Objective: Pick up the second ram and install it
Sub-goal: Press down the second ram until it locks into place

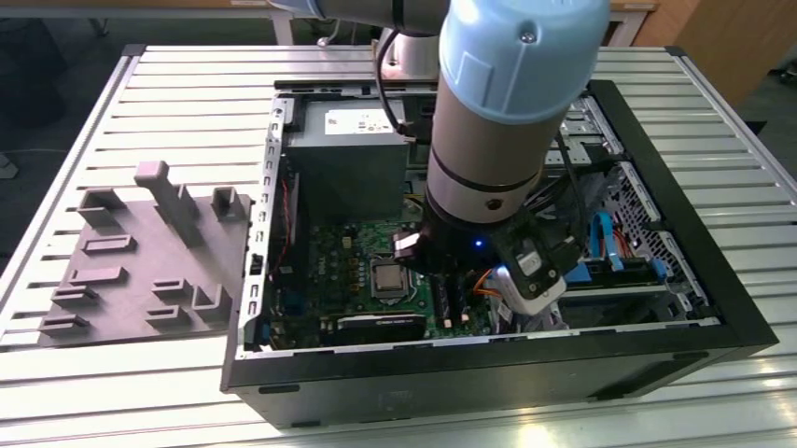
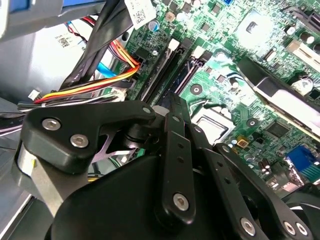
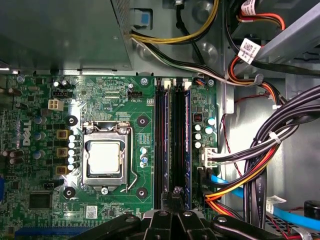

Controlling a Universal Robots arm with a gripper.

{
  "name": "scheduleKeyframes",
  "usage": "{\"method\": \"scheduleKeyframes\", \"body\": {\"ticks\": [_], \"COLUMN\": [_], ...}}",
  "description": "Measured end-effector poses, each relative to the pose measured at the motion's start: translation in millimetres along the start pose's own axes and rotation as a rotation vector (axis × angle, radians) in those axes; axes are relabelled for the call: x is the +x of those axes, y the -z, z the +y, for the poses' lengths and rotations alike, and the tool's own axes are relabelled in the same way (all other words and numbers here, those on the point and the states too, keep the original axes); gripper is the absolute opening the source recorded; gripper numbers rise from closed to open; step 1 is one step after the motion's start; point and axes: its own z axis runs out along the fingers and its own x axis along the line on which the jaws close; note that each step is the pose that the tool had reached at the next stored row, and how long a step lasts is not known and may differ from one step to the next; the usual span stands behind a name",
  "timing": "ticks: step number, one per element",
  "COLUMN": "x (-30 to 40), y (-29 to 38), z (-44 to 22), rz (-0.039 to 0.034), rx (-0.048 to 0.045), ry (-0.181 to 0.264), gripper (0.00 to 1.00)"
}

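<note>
Hand [image 3: 176, 196] hangs low over your motherboard's [image 3: 145, 95] memory slots [image 3: 172, 135], lined up for seating, possibly pinching the second ram, though you cannot tell

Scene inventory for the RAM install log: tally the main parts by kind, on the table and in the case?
Open PC case: 1
Grey parts tray: 1
Motherboard: 1
CPU: 1
Power supply: 1
Gripper: 1
Total: 6
</note>
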Motion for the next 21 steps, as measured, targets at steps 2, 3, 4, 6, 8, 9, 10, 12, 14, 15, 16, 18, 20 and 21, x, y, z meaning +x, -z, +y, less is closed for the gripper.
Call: {"method": "scheduleKeyframes", "body": {"ticks": [2,3,4,6,8,9,10,12,14,15,16,18,20,21], "x": [0.0,0.0,0.0,0.0,-0.1,0.0,-0.1,-0.1,-0.1,-0.1,-0.1,-0.1,-0.1,-0.1], "y": [0.1,0.1,0.1,0.2,0.2,0.2,0.3,0.3,0.3,0.2,0.2,0.1,-0.2,-0.3], "z": [-0.6,-0.9,-1.3,-1.8,-2.4,-2.7,-3.1,-3.7,-4.6,-5.0,-5.5,-6.3,-6.9,-7.2], "rz": [0.0,0.0,0.0,0.0,0.0,0.0,0.0,0.0,0.0,0.0,0.0,0.0,0.0,0.0], "rx": [0.0,0.0,0.0,0.0,0.0,0.0001,0.0001,0.0,-0.0001,0.0,0.0,0.0,-0.0002,-0.0001], "ry": [0.0,0.0,0.0,0.0,0.0,0.0,0.0,0.0,0.0,0.0,0.0,0.0,0.0,0.0], "gripper": [0.11,0.11,0.11,0.11,0.11,0.11,0.11,0.11,0.11,0.11,0.11,0.11,0.11,0.11]}}
